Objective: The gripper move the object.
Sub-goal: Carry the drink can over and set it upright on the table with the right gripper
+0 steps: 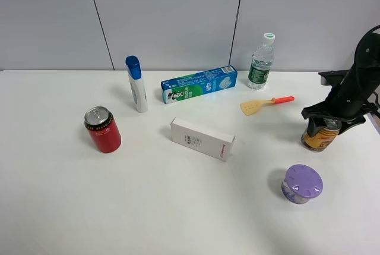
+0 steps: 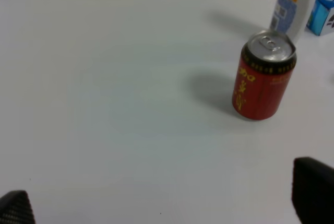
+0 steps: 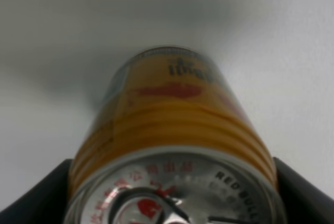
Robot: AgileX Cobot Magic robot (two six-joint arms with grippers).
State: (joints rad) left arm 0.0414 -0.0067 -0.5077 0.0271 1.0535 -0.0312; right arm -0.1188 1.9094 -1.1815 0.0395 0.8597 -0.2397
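The golden-yellow and orange can stands upright on the white table at the far right. My right gripper comes down over its top, with a dark finger on each side. In the right wrist view the can fills the space between the fingers, and both touch its upper rim. My left gripper is open and empty over bare table. It is not seen in the exterior high view.
A red can stands at the left and also shows in the left wrist view. A white-blue bottle, toothpaste box, white box, water bottle, spatula and purple-lidded jar lie around.
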